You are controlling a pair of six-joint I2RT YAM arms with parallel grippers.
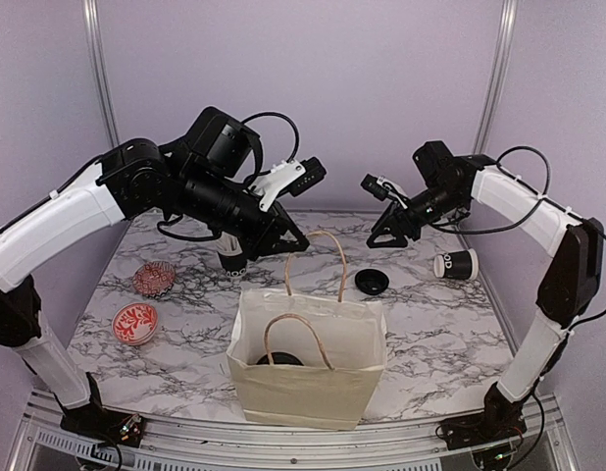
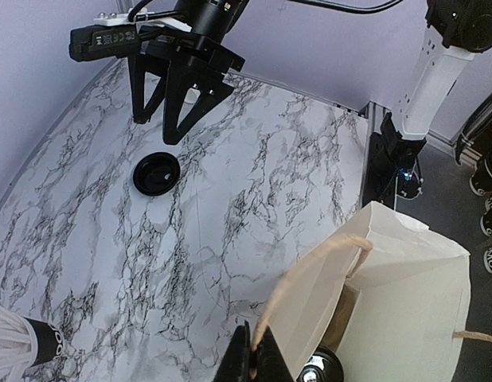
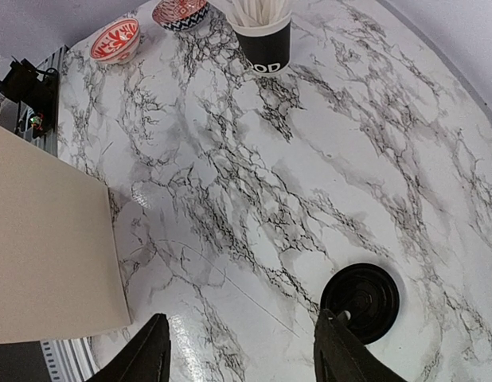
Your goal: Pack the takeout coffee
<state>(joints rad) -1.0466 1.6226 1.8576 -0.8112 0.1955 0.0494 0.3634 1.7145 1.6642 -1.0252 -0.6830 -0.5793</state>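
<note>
PACKING BARELY HALF DONE: The L gripper point(image 2: 254, 362) was clamped on the rear handle point(image 1: 341, 265) of the cream paper bag point(image 1: 303, 392). The bag stood open-mouthed at the near-centre of the marble table point(image 1: 430, 324).

The R gripper point(image 3: 244, 352) hung over the table w/ jaws apart and nothing between them. It was well above a loose black lid point(image 3: 360, 302) and not touching it.

The takeout coffee cup point(image 1: 458, 263) lay tipped on its side near the table's R edge. It was well apart from the bag and clear of the lid. It looked uncapped, tho the top view was too small to be sure.

A dark round object point(image 1: 281, 358) sat at the bottom of the bag. It resembled a lidded cup top, but that couldn't be confirmed.

Judged from this:
- Done: bag on the table, mouth open, one arm gripping its handle.
- Left: the tipped cup was not yet packed and prob. needed picking up, and perhaps righting and capping, before going in.
- The R arm looked best placed for that work.

A straw cup point(image 3: 262, 40) and two red-patterned bowls point(image 1: 135, 322) stood in the L half of the table, apparently no part of the job.
</note>
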